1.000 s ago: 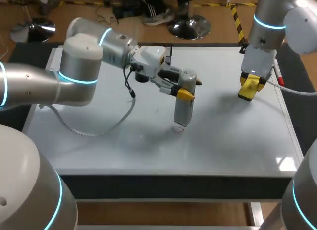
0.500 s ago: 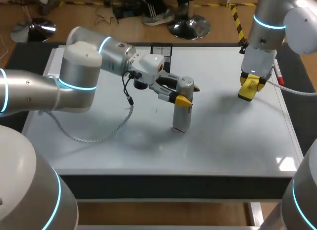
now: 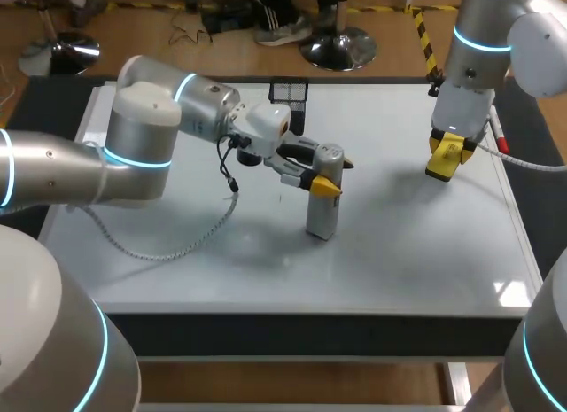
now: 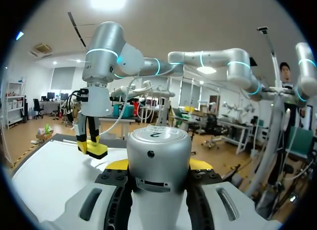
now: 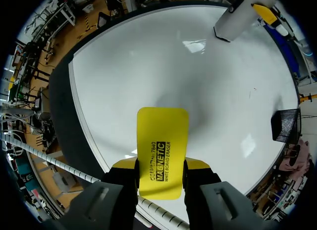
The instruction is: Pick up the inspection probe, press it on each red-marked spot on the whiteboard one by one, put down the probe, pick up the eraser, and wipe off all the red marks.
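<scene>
The left hand [image 3: 330,177] is clamped on the inspection probe [image 3: 321,215], which stands upright with its foot on the whiteboard [image 3: 266,270] near the middle, well apart from every edge. Bare board lies open on all sides of it, narrowest toward the near edge. The right hand [image 3: 446,157] grips the yellow eraser [image 5: 161,151] above the board's right part, near the right edge. A black mesh basket [image 3: 288,93] sits at the far edge.

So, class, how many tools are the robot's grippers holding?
2. The inspection probe is in the left gripper, upright at the whiteboard's middle; the yellow eraser is in the right gripper over its right side. None looks hidden.
</scene>
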